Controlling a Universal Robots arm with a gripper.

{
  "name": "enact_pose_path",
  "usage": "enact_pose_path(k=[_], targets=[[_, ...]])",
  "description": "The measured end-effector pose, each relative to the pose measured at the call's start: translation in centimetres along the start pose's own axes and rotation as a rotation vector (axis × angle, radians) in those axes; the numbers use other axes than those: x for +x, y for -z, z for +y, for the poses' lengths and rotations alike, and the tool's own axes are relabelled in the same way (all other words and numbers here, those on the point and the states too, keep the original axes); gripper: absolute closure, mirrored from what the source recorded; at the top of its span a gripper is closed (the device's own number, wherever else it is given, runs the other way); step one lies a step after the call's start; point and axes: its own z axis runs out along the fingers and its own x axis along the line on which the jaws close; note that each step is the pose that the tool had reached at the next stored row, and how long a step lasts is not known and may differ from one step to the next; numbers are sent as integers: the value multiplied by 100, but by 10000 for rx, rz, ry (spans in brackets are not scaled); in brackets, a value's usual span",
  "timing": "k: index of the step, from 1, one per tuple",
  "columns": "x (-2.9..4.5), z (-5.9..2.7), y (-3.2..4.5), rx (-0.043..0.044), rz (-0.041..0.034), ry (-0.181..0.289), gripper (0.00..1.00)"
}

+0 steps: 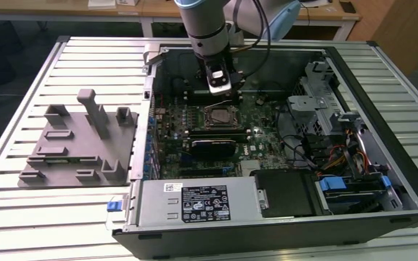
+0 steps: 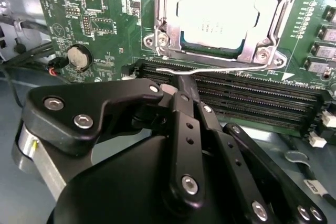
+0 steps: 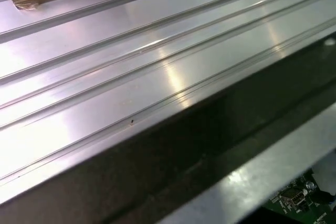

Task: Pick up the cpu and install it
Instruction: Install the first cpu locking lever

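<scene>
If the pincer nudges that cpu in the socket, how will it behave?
The cpu is a flat plate with a shiny metal top, so probably stiff and slippery. It lies low inside the socket frame, so it likely won't tip or roll. The pincer hangs beside the frame.

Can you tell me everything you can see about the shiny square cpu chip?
The cpu is a flat square chip with a silvery metal top and a thin dark rim. It lies flat inside the socket on the green motherboard, with a metal frame around its edges. A thin wire lever runs along one side of the socket. The black claw sits just beside the socket, at the lever, not touching the chip. In the exterior view it shows as a small square below the arm.
</scene>
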Motion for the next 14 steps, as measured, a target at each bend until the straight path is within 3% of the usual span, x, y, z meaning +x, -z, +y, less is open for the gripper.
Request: enact_pose_path(k=[14], targets=[[-38,39,175,-12,8,5,89]])
